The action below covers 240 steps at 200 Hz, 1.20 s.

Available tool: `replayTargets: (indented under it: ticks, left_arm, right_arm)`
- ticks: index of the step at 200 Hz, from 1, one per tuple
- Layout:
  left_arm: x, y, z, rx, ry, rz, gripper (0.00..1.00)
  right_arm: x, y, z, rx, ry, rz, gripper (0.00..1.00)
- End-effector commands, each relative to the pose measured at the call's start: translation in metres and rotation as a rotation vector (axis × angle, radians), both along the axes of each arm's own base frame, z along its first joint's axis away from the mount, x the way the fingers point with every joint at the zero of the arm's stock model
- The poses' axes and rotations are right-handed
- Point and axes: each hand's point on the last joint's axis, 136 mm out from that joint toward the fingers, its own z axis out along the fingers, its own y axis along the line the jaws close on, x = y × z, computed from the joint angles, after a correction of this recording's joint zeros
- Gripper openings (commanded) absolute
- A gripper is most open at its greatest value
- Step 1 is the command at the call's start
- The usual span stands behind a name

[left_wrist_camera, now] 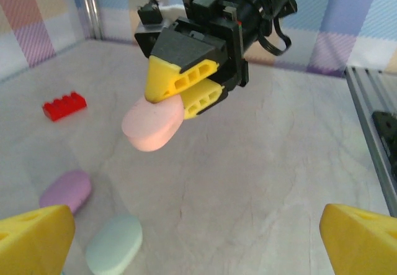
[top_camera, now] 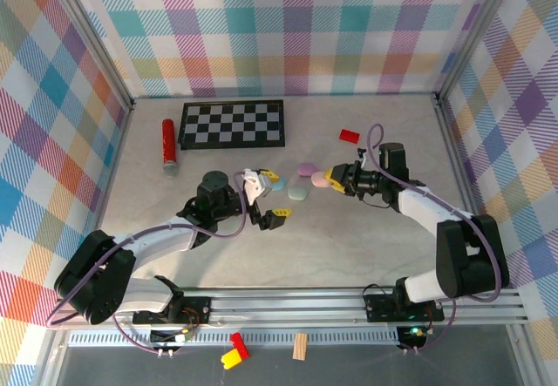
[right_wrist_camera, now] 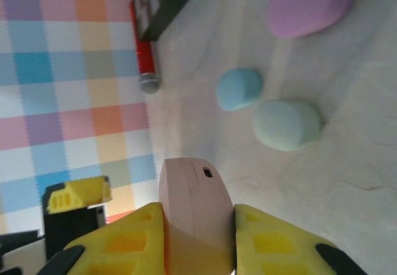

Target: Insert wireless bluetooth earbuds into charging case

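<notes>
Right tool clamps pink case; left tool spread apart (right wrist reveals a blue case).

White-and-black left arm and right arm, looping purple cables, yellow wedge fingers (slotted sides)

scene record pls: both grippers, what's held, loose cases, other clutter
left gripper: open, empty, near the loose cases
right gripper: shut on pink case
pink case lid: closed
loose cases on table: purple case, blue case, green case, all closed
case layout: blue and green side by side, purple apart from them
clutter: red block, checkerboard, red cylinder
</notes>
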Motion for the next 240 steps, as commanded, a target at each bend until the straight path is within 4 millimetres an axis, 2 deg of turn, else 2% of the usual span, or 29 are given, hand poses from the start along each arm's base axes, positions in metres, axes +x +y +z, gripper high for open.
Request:
replayTargets:
  ticks: [1,30,82,98,116,142,160,182,217,240]
  left_arm:
    - [-0.007,0.001,-0.022,0.101,0.011,-0.007,1.00]
    - [-0.009,-0.001,-0.030,0.133,0.024,-0.017,1.00]
    - [-0.006,-0.002,-0.034,0.147,0.024,-0.011,1.00]
    - [-0.002,0.001,-0.034,0.145,0.018,0.021,1.00]
    - [0.009,0.008,-0.030,0.131,-0.005,0.105,1.00]
    - [0.030,0.031,-0.014,0.094,-0.026,0.271,1.00]
    - [0.047,0.059,-0.004,0.079,-0.053,0.434,1.00]
    - [0.067,0.105,0.000,0.112,-0.093,0.663,1.00]
    - [0.076,0.175,0.008,0.104,-0.158,0.956,1.00]
    - [0.079,0.213,0.001,0.083,-0.168,1.082,1.00]
  right_arm:
    - [-0.001,-0.008,-0.033,-0.081,0.014,-0.015,0.18]
    - [-0.001,-0.015,-0.064,-0.150,0.055,-0.030,0.18]
    - [-0.005,-0.028,-0.110,-0.261,0.127,-0.058,0.19]
    - [-0.006,-0.033,-0.114,-0.297,0.124,-0.063,0.28]
    - [-0.004,-0.039,-0.111,-0.345,0.102,-0.077,0.48]
    - [0.002,-0.059,-0.099,-0.468,0.049,-0.127,0.70]
    - [0.008,-0.075,-0.082,-0.576,-0.019,-0.161,0.80]
    - [0.017,-0.105,-0.057,-0.754,-0.124,-0.219,0.86]
    - [0.032,-0.150,0.002,-1.017,-0.421,-0.342,0.94]
    - [0.039,-0.177,0.018,-1.185,-0.629,-0.438,1.00]
